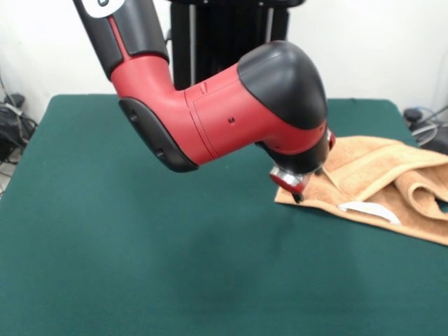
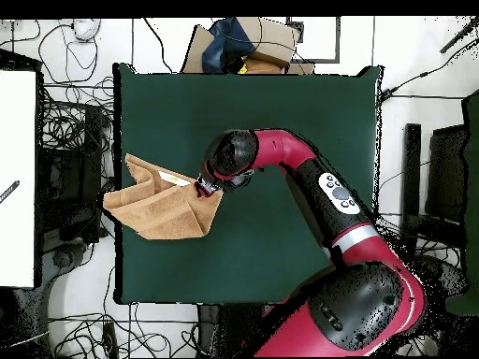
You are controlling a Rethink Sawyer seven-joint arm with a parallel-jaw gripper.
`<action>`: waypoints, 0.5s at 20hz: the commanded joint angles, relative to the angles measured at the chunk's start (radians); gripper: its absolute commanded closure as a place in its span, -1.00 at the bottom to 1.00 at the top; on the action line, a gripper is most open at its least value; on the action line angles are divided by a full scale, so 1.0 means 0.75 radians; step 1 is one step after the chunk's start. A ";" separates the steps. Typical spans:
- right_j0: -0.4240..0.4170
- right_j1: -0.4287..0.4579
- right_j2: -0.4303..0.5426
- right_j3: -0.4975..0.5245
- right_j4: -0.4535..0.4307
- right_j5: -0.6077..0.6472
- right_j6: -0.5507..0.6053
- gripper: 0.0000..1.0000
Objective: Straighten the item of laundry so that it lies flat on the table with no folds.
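Note:
The light orange-tan towel (image 1: 381, 171) lies at the right side of the dark green table (image 1: 140, 245). It is crumpled, with a folded-over ridge on its right part and a white label (image 1: 369, 210) near its front edge. In the overhead view the towel (image 2: 154, 208) lies at the table's (image 2: 281, 112) left edge, and one corner hangs past it. My gripper (image 1: 297, 192) is down at the towel's left corner, under the red and black wrist. It also shows in the overhead view (image 2: 202, 190), at the towel's right corner. Its grip is hidden.
Cables (image 1: 14, 126) lie beyond the table's left side. In the overhead view a cardboard box with dark things (image 2: 248, 42) sits past the table's top edge. A white surface (image 2: 19, 178) stands at the left, and more cables lie around the table.

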 commanded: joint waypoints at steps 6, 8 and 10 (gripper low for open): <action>0.025 0.043 -0.021 -0.072 -0.082 -0.198 -0.205 -1.00; 0.022 0.052 -0.025 -0.073 -0.088 -0.226 -0.206 -1.00; 0.028 0.060 -0.032 -0.079 -0.094 -0.246 -0.202 -1.00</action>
